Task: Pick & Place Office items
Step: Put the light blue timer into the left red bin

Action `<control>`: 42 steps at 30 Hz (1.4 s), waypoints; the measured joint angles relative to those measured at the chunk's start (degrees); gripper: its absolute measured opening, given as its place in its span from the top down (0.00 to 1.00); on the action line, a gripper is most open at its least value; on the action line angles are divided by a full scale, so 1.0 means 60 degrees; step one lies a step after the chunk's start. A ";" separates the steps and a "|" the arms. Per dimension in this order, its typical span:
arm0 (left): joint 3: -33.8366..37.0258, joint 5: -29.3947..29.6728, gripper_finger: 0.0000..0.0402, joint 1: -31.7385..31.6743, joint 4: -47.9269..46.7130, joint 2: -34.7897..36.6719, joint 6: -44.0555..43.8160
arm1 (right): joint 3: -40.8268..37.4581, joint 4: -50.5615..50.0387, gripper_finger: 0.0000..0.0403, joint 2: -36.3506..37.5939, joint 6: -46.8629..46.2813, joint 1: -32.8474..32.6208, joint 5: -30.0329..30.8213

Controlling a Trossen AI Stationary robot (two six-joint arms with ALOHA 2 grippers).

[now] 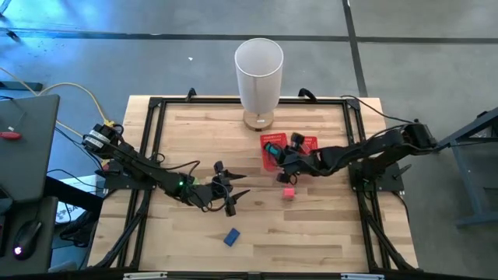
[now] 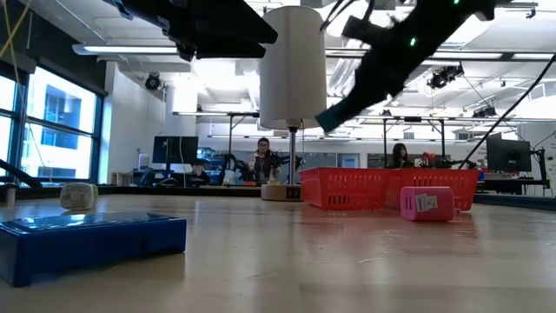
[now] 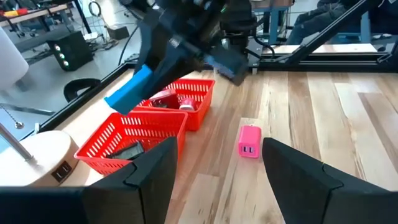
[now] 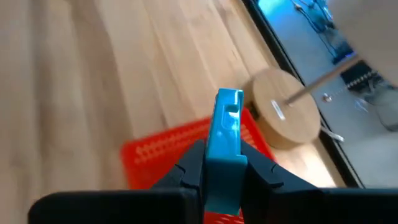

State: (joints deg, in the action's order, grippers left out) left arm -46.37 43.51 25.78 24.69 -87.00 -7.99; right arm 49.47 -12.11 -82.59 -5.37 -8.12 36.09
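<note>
A flat, bright teal piece [image 4: 227, 140] with a notched end stands upright between the right gripper's [image 4: 225, 163] fingers, clamped tight and held in the air just above the red tray [image 1: 271, 161], over the compartment nearer the white cylinder [image 1: 257, 74]. The right arm reaches in low across the table toward that tray, wrist tilted down. A pink block [image 3: 249, 141] with two small slots lies on the wood just beside the tray, on the side away from the cylinder, and a blue piece [image 1: 231, 237] lies well apart from the tray (near the table's front edge). The left gripper [image 1: 230, 191] hovers well apart from the tray with its fingers spread, holding nothing. Other small items lie inside the tray, though its mesh walls hide most of them.
</note>
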 joint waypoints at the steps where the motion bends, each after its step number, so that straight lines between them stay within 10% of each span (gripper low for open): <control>1: 0.0000 0.0000 0.44 0.0000 0.0000 0.0000 0.0000 | 0.0000 -0.0079 0.89 -0.0031 0.0129 0.0096 -0.0002; 17: 0.0000 -0.0004 0.44 0.0000 -0.0007 0.0000 0.0004 | 0.0901 -0.2223 0.89 -0.0537 0.0563 0.1432 -0.1606; 42: 0.0000 -0.0047 0.44 -0.0008 -0.0044 0.0000 -0.0459 | 0.1730 -0.2297 0.84 -0.3343 0.0422 0.1580 -0.0325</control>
State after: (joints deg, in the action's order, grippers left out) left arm -46.37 43.22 25.73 24.43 -87.00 -10.74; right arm 59.86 -25.89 -102.65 -2.84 1.36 34.14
